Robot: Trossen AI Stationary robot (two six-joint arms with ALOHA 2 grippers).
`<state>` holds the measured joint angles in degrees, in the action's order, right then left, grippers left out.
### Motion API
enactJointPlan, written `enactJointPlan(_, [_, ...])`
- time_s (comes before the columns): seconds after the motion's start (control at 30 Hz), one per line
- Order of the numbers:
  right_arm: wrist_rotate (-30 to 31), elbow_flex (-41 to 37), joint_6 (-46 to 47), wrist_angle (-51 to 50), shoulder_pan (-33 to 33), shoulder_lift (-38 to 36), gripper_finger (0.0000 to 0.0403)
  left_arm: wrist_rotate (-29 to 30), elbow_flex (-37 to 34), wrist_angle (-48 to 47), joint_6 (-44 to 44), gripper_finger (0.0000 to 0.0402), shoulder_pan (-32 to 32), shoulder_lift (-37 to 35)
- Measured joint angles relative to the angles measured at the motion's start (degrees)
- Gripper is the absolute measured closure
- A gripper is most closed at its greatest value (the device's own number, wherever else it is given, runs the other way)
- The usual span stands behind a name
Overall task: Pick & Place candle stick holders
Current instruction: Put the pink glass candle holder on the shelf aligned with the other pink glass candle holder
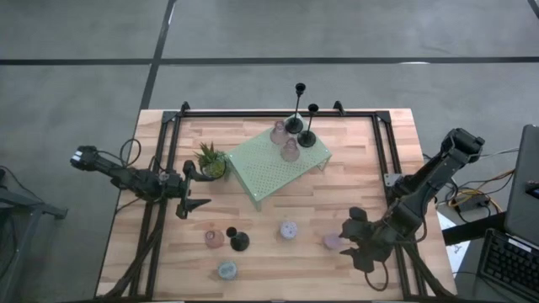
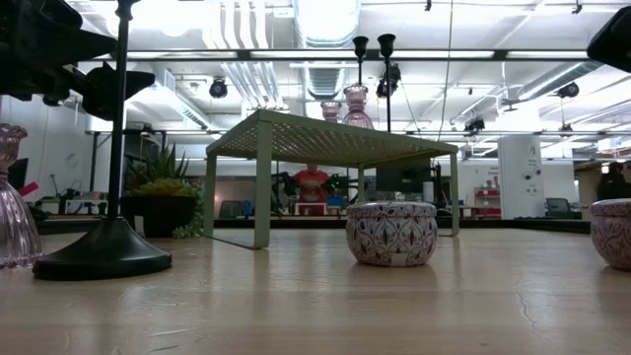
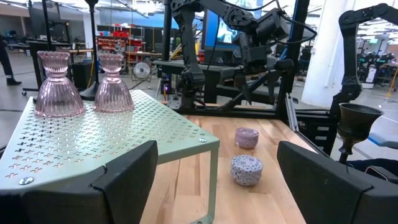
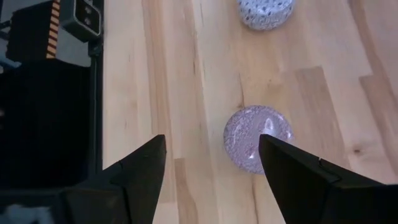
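The right hand (image 4: 211, 165) hangs partly open and empty above a pink puck (image 4: 257, 145) near the counter's (image 1: 354, 168) right edge, seemingly lined up to grasp it. The left hand (image 1: 192, 187) waits, open and empty, beside the plant (image 1: 211, 160). Two glass cups (image 1: 285, 141) and two black sticks (image 1: 301, 118) already crowd the green stand (image 1: 269, 172).

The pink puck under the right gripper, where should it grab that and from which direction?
Grip the pink puck across its round side wall, coming straight down from above. It is low and round and sits flat on the table, clear of the patterned puck. The right gripper hangs open over it, fingers astride, though the puck sits nearer one finger, so centre first.
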<state>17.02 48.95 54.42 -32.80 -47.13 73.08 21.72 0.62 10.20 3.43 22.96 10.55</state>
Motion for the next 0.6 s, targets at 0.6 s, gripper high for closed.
enactJointPlan(0.6, [11.24,-4.98,-9.89,12.49,-0.24,0.00,0.0162,0.00,0.00,0.00,0.01,0.0067,0.00,0.00])
